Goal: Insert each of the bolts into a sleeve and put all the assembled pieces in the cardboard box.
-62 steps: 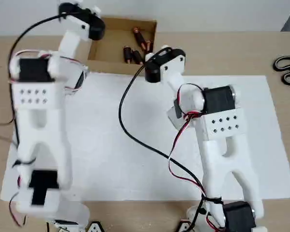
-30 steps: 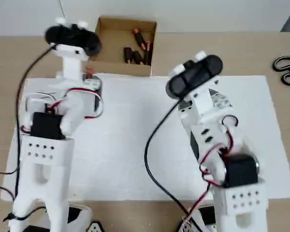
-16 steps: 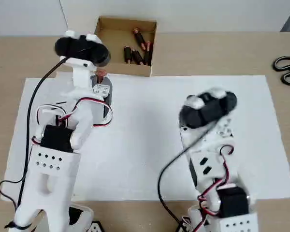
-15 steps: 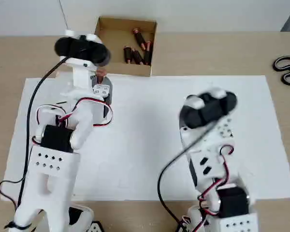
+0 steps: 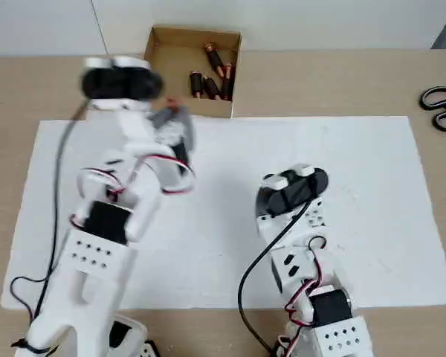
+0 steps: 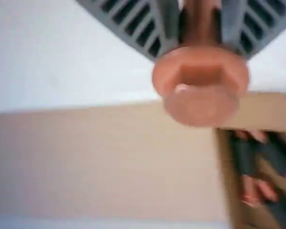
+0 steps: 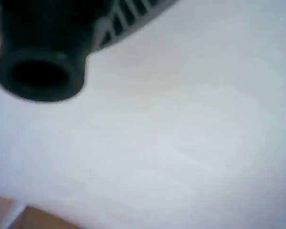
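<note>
My left gripper [image 6: 200, 21] is shut on a copper bolt [image 6: 200, 86], whose hexagonal head faces the camera. In the high view this gripper [image 5: 171, 125] hangs over the white paper's far edge, just in front of the cardboard box [image 5: 189, 32]. Several assembled pieces [image 5: 209, 80] lie inside the box, also seen as dark sleeves with copper ends [image 6: 257, 183]. My right gripper [image 7: 62, 24] is shut on a black sleeve [image 7: 38, 74] with its open bore showing, above the paper. The right arm [image 5: 291, 190] is folded back near the paper's middle front.
A white paper sheet [image 5: 372, 193] covers most of the wooden table [image 5: 320, 82]. Scissors [image 5: 442, 104] lie at the far right edge. Black cables trail from both arms toward the front.
The left arm has swung a little to the right with the bolt. The right arm has drawn back toward its base and to the left with the sleeve.
</note>
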`<control>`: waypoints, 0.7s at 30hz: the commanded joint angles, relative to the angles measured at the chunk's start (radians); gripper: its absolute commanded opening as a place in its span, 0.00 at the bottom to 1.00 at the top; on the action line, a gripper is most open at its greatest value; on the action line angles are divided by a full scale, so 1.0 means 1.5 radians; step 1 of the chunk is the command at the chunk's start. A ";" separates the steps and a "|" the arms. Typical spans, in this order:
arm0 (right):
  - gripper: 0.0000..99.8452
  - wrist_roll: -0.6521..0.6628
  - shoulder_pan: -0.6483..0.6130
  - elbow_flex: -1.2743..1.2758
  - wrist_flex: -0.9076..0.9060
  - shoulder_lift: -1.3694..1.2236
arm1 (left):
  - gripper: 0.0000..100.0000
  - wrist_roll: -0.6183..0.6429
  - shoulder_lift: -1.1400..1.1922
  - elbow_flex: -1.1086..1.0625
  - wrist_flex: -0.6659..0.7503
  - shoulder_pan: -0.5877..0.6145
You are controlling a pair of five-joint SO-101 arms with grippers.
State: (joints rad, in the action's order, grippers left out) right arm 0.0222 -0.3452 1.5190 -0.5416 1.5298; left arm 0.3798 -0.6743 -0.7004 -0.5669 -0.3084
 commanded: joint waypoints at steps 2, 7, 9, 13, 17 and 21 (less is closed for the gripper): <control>0.00 -0.037 -0.036 -0.001 0.016 0.015 | 0.01 -0.018 -0.025 -0.067 0.148 -0.051; 0.00 -0.038 -0.039 0.031 0.022 0.015 | 0.01 -0.018 -0.026 -0.136 0.231 -0.057; 0.00 -0.038 -0.039 0.036 0.022 0.015 | 0.01 -0.018 -0.026 -0.143 0.231 -0.068; 0.00 -0.038 -0.039 0.036 0.022 0.015 | 0.01 0.025 -0.026 -0.140 0.228 -0.077; 0.00 -0.038 -0.039 0.036 0.022 0.016 | 0.01 0.035 -0.026 -0.143 0.227 -0.089; 0.00 -0.039 -0.040 0.036 0.022 0.016 | 0.01 0.076 -0.026 -0.138 0.208 -0.092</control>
State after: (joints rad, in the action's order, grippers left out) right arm -0.0253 -0.4005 1.5773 -0.5324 1.5359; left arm 0.4519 -0.6743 -0.9214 -0.2570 -0.4419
